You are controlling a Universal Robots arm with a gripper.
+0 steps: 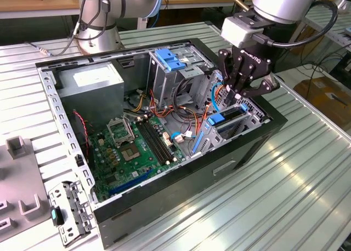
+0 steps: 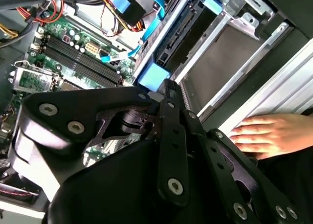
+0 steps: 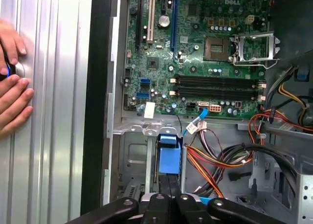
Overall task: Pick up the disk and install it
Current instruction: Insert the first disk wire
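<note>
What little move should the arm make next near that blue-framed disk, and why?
Likely a slow little rise away from the disk. The tool is closed on a thin black cable connector just above the disk, whose blue-framed end sticks out of the bay, so the tool needs room above it.

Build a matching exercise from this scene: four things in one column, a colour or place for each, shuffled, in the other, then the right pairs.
1 disk
2 motherboard
3 hand
4 power supply

A green, on the floor of the case
B grey box in a corner
C blue-framed, on edge under the gripper
D on the ribbed table, outside

Pairs: 1-C, 2-A, 3-D, 4-B
</note>
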